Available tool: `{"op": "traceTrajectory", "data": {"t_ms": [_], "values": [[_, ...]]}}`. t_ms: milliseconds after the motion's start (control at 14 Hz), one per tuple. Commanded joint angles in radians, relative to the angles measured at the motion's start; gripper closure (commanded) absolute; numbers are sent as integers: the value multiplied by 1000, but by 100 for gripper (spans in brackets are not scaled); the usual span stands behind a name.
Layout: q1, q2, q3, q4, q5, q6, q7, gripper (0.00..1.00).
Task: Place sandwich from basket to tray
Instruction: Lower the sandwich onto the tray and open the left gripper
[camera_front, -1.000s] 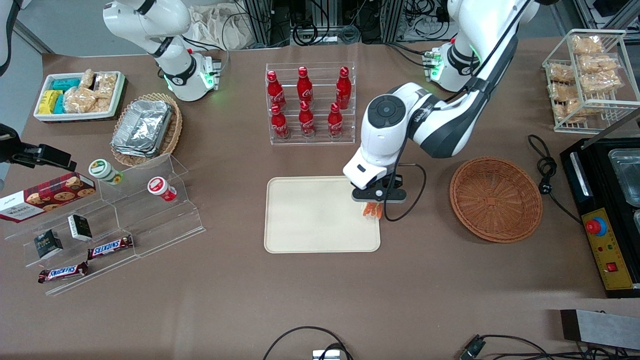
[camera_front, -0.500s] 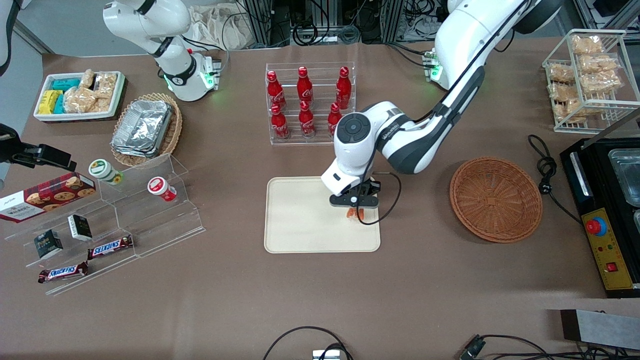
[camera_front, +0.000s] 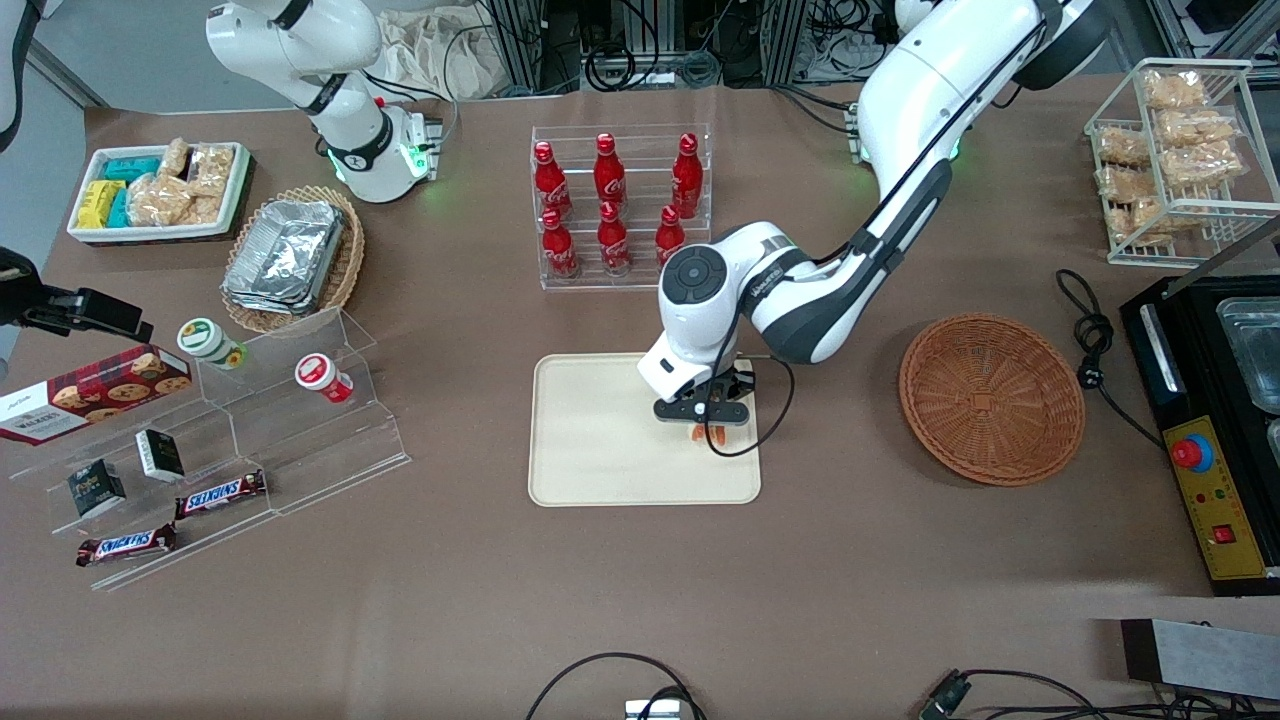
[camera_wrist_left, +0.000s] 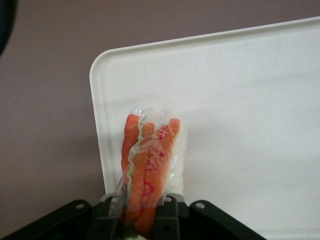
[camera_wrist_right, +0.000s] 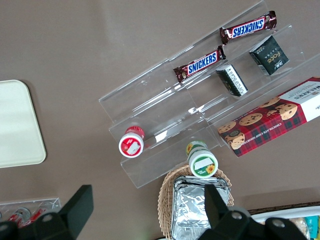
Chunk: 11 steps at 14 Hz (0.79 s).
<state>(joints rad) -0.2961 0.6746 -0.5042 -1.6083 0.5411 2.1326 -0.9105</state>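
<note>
Our claw (camera_front: 708, 428) is clamped on the sandwich (camera_wrist_left: 150, 165), holding it filling-edge down just above the tray (camera_front: 600, 470), near the rim toward the basket (camera_front: 990, 398), ready for release.

gripper (camera_front: 706, 428) holding sandwich (camera_front: 704, 433) above tray (camera_front: 600, 450), basket (camera_front: 990, 397) beside tray
</note>
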Motion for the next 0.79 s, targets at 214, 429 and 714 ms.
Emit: {"op": "traceTrajectory", "data": {"t_ms": [214, 429, 714], "values": [[-18, 66, 3, 47, 43, 10, -36, 79], [-21, 76, 3, 48, 43, 15, -36, 79], [-29, 86, 4, 54, 46, 15, -37, 71]]}}
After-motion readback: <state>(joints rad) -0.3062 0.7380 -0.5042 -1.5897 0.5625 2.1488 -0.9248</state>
